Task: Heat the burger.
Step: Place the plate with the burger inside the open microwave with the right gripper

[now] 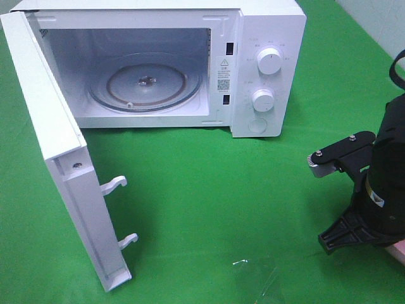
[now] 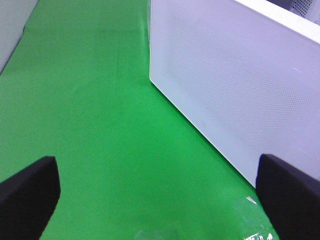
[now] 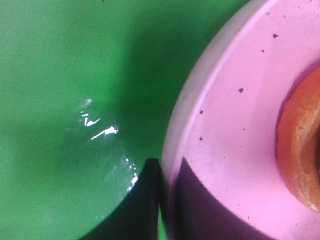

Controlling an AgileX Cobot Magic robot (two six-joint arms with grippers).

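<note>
The microwave [image 1: 269, 25] stands at the back of the green counter [image 1: 209, 202]. Its door [image 1: 57, 145] is swung wide open to the left. Inside sits a round glass tray [image 1: 145, 82] with nothing on it. Two white knobs [image 1: 269, 61] are on the front, one above the other.

The burger [image 3: 300, 150] is not in the microwave. It sits on a pink plate [image 3: 235, 125] with little dark dots, and only the right wrist view shows it. There, just an edge of its shiny brown bun peeks in. In the high view, only a tiny bit of pink shows at the right edge, under the black right arm [image 1: 386, 183].

One of the right fingers [image 3: 142, 210] is dark and sits just beside the rim of the plate, on the green side. A dark patch also lies on the pink side of the rim, but it may be a shadow. So you cannot tell if these fingers are spread or are pinching the plate.

The left fingers [image 2: 27, 192] are spread far apart with nothing between them. They are above the green counter, near the outside of the open door.
</note>
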